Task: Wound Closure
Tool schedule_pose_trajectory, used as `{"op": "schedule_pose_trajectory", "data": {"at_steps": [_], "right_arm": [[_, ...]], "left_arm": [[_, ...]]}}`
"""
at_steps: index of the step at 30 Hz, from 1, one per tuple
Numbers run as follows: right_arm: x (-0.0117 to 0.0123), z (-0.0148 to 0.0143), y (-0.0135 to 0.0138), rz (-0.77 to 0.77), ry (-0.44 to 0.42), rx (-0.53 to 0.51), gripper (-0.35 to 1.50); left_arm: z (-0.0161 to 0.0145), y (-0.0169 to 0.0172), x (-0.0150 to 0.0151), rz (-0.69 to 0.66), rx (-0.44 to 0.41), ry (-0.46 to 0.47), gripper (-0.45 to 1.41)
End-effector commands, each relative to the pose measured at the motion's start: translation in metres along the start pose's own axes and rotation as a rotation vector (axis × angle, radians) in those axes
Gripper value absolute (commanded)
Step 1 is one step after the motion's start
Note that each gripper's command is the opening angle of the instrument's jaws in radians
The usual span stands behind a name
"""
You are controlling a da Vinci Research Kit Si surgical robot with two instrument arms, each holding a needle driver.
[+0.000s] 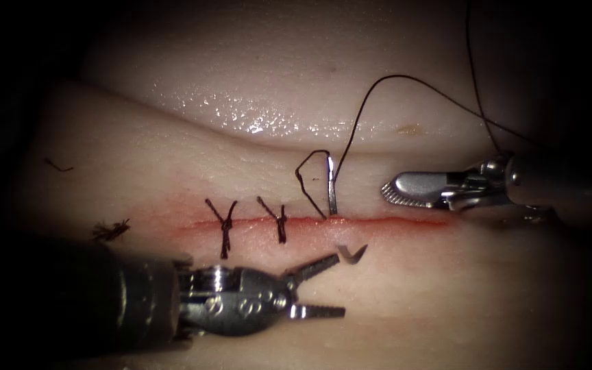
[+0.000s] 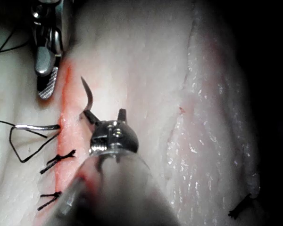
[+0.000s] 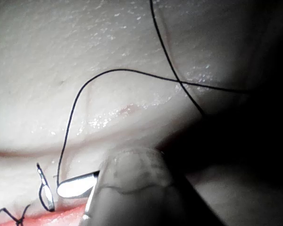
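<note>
While the needle [image 1: 332, 185] is sitting through the tissue [image 1: 173, 157], its tail standing on the far side of the cut [image 1: 378, 221] and its tip [image 1: 352, 255] poking out on the near side, I am watching my left tool [image 1: 327, 286], whose jaws are spread wide and gripping nothing. Its upper jaw is lying just beside the tip, so this arm is nearer. My right tool [image 1: 395, 190], jaws parted and empty, is hovering right of the tail, with the thread [image 1: 378, 85] arcing away behind.

needle [image 1: 332, 195] mid-curve buried in tissue [image 1: 173, 157], right gripper [image 3: 78, 186] mostly hidden behind its shaft
</note>
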State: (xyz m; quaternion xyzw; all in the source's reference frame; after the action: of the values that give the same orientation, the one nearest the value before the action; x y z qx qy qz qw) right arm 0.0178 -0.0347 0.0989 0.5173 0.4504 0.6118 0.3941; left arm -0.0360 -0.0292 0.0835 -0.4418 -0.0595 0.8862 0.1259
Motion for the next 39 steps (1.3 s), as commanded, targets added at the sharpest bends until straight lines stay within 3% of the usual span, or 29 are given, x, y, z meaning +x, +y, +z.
{"op": "schedule_pose_trajectory", "data": {"at_steps": [1, 7, 10, 13, 14, 17, 25, 27, 28, 32, 35, 36, 39], "right_arm": [[-0.0005, 0.0008, 0.001, -0.004, -0.003, 0.002, 1.22], [-0.001, 0.0008, 0.0017, -0.013, -0.002, 0.003, 1.18], [-0.0014, 0.0009, 0.0021, -0.019, -0.002, 0.003, 1.17], [-0.0017, 0.0008, 0.0022, -0.022, -0.002, 0.003, 1.17], [-0.0017, 0.0008, 0.0022, -0.022, -0.002, 0.003, 1.17], [-0.0022, 0.0008, 0.0021, -0.022, -0.002, 0.003, 1.13], [-0.0025, 0.0006, 0.001, -0.081, 0.003, 0.001, 1.07], [-0.002, 0.0003, 0.0002, -0.199, 0.012, 0.001, 0.98], [-0.002, 0.0003, 0.0002, -0.199, 0.012, 0.001, 0.98], [-0.0013, 0.0002, -0.0012, -0.455, 0.02, -0.019, 0.95], [-0.0011, 0.0003, -0.0021, -0.577, 0.014, -0.033, 1.0], [-0.001, 0.0003, -0.0028, -0.642, 0.005, -0.045, 1.1], [-0.0009, 0.0005, -0.0034, -0.724, 0.0, -0.054, 1.22]], "left_arm": [[0.0007, 0.0, 0.0002, -0.01, 0.005, 0.002, 0.57], [0.0013, -0.0006, 0.001, -0.023, 0.019, 0.005, 0.62], [0.0023, -0.0004, 0.001, -0.024, 0.025, 0.004, 0.52], [0.0028, -0.0008, 0.0008, -0.022, 0.016, 0.013, 0.25], [0.0028, -0.0008, 0.0008, -0.022, 0.016, 0.013, 0.25], [0.0026, -0.0019, 0.0001, -0.054, -0.007, 0.032, -0.45], [0.0016, -0.0025, -0.0005, -0.232, -0.067, 0.106, -0.45], [0.0012, -0.0021, 0.0001, -0.345, -0.132, 0.159, -0.45], [0.0012, -0.0021, 0.0001, -0.345, -0.132, 0.159, -0.45], [0.0005, -0.0016, 0.0012, -0.468, -0.222, 0.255, -0.45], [0.0, -0.0013, 0.002, -0.558, -0.298, 0.311, -0.45], [-0.0005, -0.0011, 0.0025, -0.606, -0.353, 0.342, -0.45], [-0.001, -0.0008, 0.0029, -0.64, -0.394, 0.366, -0.45]]}}
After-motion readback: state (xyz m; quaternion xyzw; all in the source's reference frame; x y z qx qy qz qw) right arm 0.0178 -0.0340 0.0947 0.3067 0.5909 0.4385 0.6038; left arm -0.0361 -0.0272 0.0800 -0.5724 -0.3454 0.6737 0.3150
